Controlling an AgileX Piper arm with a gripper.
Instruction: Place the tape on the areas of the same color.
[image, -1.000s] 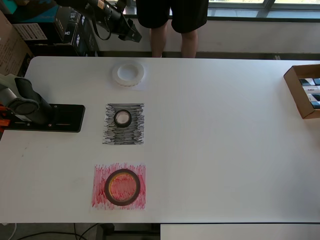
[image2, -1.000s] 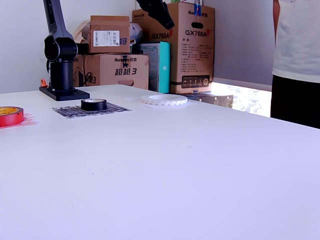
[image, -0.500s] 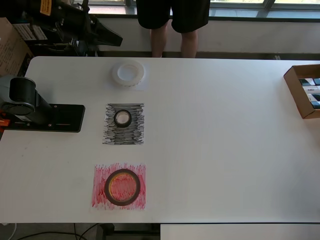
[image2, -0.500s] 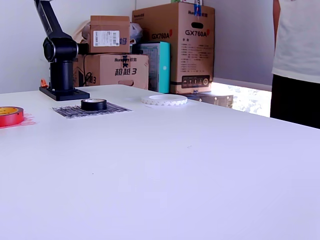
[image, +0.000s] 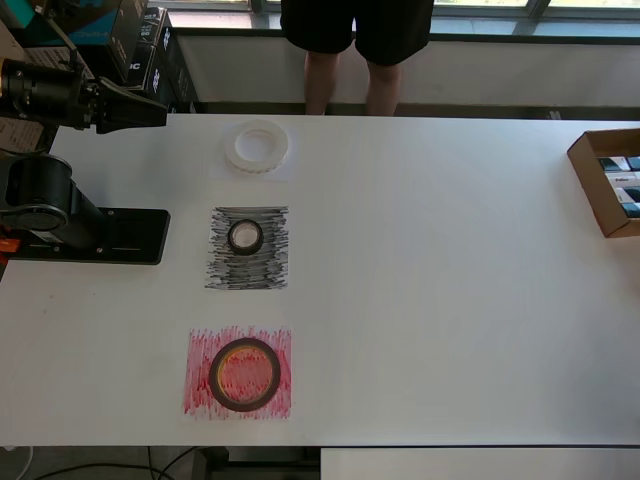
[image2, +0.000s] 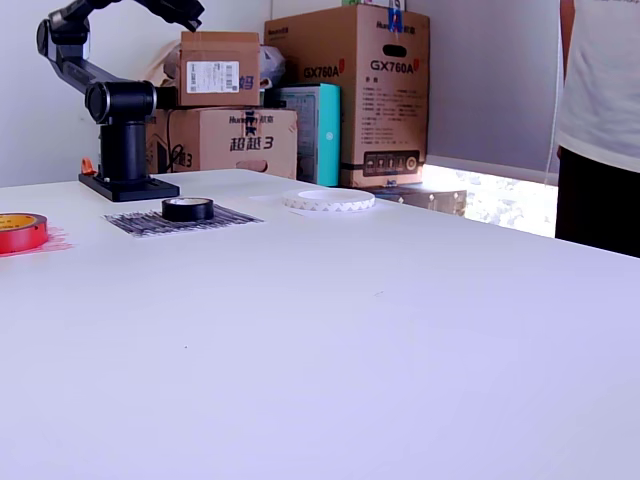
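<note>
The small black roll (image: 245, 236) lies on the black-scribbled patch (image: 270, 265). The reddish-brown roll (image: 243, 373) lies on the red-scribbled patch (image: 198, 390). The large white roll (image: 257, 146) lies on the faint white patch (image: 284, 171). My gripper (image: 160, 110) hangs high over the table's far left corner, left of the white roll, its fingers together and holding nothing. The exterior view shows the black roll (image2: 188, 208), the white roll (image2: 328, 200), the reddish-brown roll (image2: 20, 231) and the raised gripper (image2: 185, 12).
The arm's black base (image: 110, 236) stands at the overhead view's left, next to the black patch. An open cardboard box (image: 607, 180) sits at the right edge. A person (image: 355, 45) stands behind the table. Cardboard boxes (image2: 345, 95) are stacked beyond it.
The arm has swung back from above the white roll towards the overhead view's left and folded over its base. The three rolls have not moved.
</note>
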